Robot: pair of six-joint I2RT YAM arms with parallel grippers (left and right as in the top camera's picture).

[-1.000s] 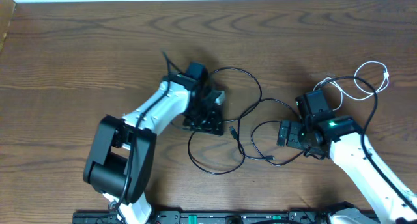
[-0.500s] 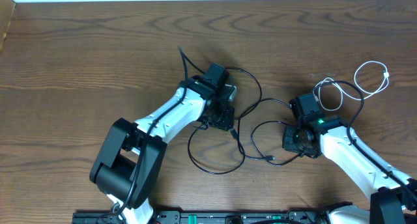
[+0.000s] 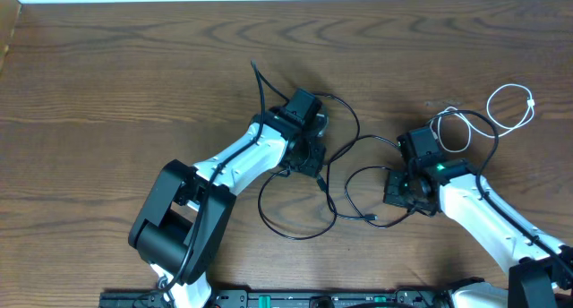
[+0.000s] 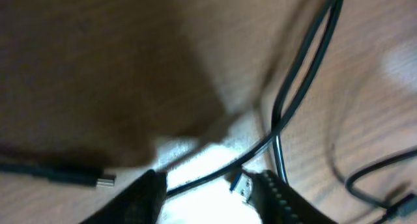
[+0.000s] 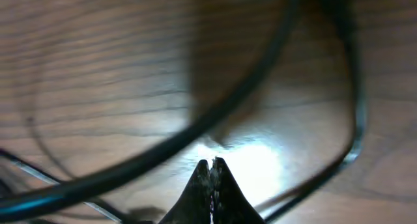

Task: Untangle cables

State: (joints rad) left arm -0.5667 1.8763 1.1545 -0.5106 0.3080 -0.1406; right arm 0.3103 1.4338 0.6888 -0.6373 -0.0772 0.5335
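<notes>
FYI: the left end effector (image 4: pixel 210 188) has its fingers apart, low over the tabletop (image 3: pixel 107 75), with a black cable (image 4: pixel 303 74) running through the gap and a small plug (image 4: pixel 240 184) just beside one finger. The right end effector (image 5: pixel 212 165) has its tips pressed together with a black cable crossing just ahead of them; can't tell whether anything is pinched. The black cables lie in overlapping loops mid-tabletop between the arms, and the white cable (image 3: pixel 532 102) is looped at the far right, crossing a black one near the right arm.
</notes>
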